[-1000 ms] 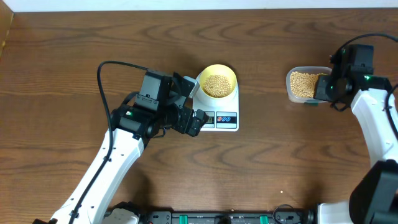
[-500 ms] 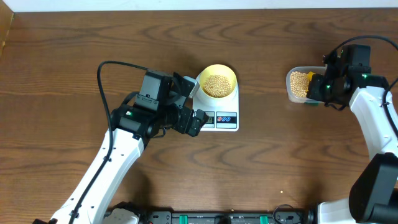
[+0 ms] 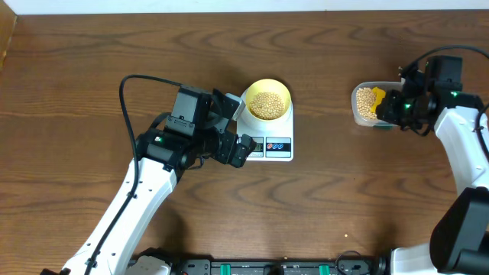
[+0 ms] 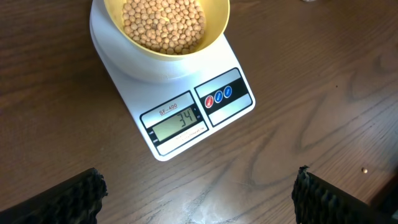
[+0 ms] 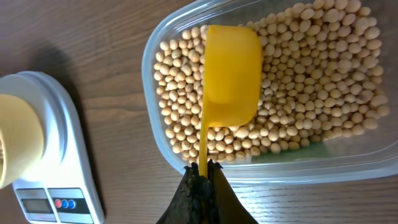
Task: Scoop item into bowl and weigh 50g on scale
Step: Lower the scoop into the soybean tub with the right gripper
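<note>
Overhead, you see the pale yellow bowl [image 3: 267, 86] sitting on the round platform of the white scale [image 3: 284, 153] near the middle of the counter [image 3: 92, 53], with a heap of beans [image 3: 267, 104] inside it. Your left fingers [image 3: 244, 149] are spread wide just beside the scale's left edge, holding nothing. Well off to the right, the clear tub [image 3: 357, 103] holds more beans, and your right fingers [image 3: 391, 107] reach over its right side with a yellow spoon [image 3: 378, 96].

Next, from the left wrist, the bowl [image 4: 222, 22] is at the top, filled with beans [image 4: 163, 22]. The scale's display [image 4: 177, 120] reads 34, and three round buttons sit to its right. Both left fingers [image 4: 74, 196] show only at the bottom corners, far apart, with bare counter between them.

Finally, from the right wrist, your right fingers [image 5: 198, 186] are pinched shut on the thin handle of the spoon [image 5: 231, 71]. Its cup lies over the beans [image 5: 311, 74] in the tub [image 5: 151, 87]. You cannot tell whether the cup carries any beans. The scale [image 5: 59, 155] and bowl [image 5: 18, 143] show at the left edge.
</note>
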You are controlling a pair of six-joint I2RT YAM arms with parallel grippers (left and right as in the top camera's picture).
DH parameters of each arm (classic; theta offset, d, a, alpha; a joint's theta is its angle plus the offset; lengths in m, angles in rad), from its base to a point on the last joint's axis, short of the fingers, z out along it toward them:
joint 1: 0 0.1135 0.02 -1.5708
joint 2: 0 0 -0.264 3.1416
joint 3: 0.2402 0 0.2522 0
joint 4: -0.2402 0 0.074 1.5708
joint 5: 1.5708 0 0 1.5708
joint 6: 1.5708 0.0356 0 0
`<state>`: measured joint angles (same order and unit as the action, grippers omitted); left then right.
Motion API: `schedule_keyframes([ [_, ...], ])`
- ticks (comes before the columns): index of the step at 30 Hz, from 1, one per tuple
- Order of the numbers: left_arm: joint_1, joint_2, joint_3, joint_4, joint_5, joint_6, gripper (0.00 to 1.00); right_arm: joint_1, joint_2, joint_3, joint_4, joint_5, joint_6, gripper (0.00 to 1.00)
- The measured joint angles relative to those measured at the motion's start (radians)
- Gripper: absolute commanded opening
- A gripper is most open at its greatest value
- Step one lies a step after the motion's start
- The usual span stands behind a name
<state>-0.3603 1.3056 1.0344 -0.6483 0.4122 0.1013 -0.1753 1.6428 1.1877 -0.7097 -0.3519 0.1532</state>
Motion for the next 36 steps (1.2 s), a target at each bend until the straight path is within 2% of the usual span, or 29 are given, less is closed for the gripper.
schedule_keyframes([
  [18,0.0,0.0,0.0,0.0,0.0,0.0,0.98,-0.125,0.0,-0.035,0.011,-0.208,0.0,0.01],
  [36,0.0,0.0,0.0,0.0,0.0,0.0,0.98,-0.13,0.002,-0.038,-0.028,-0.243,0.0,0.01],
])
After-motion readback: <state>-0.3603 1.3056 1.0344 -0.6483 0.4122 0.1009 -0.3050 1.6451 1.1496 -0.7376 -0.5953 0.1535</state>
